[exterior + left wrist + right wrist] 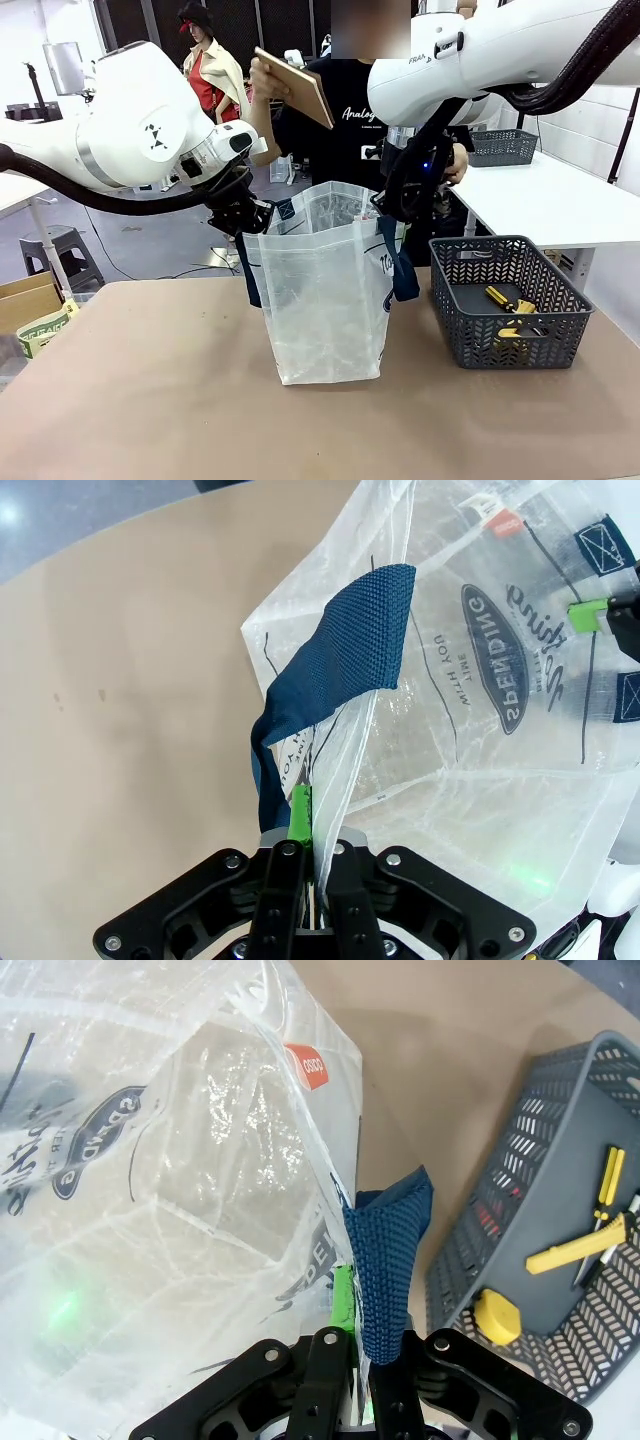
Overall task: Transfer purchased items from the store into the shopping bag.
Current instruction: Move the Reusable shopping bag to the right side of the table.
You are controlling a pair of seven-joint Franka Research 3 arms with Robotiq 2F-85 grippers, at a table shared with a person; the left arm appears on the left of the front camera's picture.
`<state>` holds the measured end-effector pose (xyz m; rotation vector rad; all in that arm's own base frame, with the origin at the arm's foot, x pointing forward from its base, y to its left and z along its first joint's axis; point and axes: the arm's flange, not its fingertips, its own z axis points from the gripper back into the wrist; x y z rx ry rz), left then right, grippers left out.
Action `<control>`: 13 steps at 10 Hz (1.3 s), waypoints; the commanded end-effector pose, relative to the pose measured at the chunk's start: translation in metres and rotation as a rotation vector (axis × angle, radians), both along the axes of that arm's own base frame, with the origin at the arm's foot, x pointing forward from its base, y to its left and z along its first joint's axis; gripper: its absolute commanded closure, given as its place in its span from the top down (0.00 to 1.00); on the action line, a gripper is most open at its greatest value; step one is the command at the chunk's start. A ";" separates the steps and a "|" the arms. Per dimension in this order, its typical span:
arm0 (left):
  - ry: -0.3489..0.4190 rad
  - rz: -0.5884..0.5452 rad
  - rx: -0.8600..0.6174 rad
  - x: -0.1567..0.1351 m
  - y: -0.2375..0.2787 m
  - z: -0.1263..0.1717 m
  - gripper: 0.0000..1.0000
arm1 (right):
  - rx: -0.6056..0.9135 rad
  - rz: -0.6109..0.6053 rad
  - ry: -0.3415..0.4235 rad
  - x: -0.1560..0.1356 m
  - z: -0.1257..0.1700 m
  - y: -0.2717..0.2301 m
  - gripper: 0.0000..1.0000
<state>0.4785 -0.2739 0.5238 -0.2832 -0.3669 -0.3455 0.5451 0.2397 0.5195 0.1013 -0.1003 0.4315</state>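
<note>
Clamped shut on shopping bag [320,300] rim with left gripper [312,825], navy strap [340,650] just ahead. Likewise with right gripper [352,1310] on opposite rim, basket [510,1190] beside it.

Translucent shopping bag [325,300] upright, mouth open, navy handles [403,270] drooping (navy lettering on its side), dark grey lattice basket [500,348] just beside it, yellow-handled tools [575,1248] and yellow round piece [497,1317] inside.

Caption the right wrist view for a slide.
Right end effector grips the shopping bag by its rim, beside the grey basket.
</note>
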 end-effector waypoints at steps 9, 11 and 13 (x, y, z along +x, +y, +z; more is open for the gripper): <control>-0.001 0.002 -0.001 0.000 0.001 0.000 0.00 | -0.001 0.000 0.002 0.000 0.000 0.000 0.00; -0.001 0.002 -0.001 0.000 0.001 0.000 0.00 | -0.001 0.000 0.002 0.000 0.000 0.000 0.00; -0.001 0.002 -0.001 0.000 0.001 0.000 0.00 | -0.001 0.000 0.002 0.000 0.000 0.000 0.00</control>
